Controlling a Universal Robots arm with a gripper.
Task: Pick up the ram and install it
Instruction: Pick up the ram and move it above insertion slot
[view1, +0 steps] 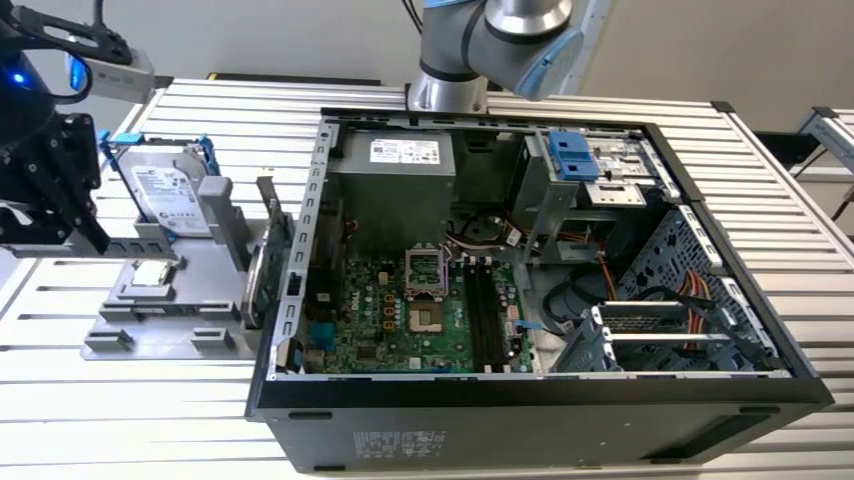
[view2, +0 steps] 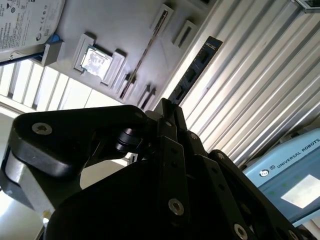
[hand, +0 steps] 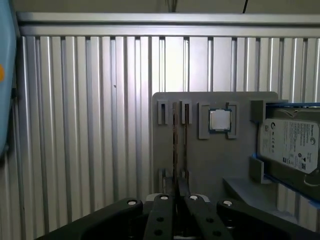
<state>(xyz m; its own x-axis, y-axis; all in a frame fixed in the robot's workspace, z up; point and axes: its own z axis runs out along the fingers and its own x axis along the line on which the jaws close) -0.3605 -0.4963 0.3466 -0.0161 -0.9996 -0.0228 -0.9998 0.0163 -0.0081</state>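
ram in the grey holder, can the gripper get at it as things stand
No: in the first wrist view the ram stands on edge in the grey holder, but the gripper already holds another ram stick; the hard drive sits aside.

Robotics lab, slotted metal bench (view1: 134, 400) (opened computer (view1: 534, 435))

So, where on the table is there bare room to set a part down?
Bare table slats lie at the exterior view's lower left, between the grey holder and the near edge. The holder and the computer case are crowded.
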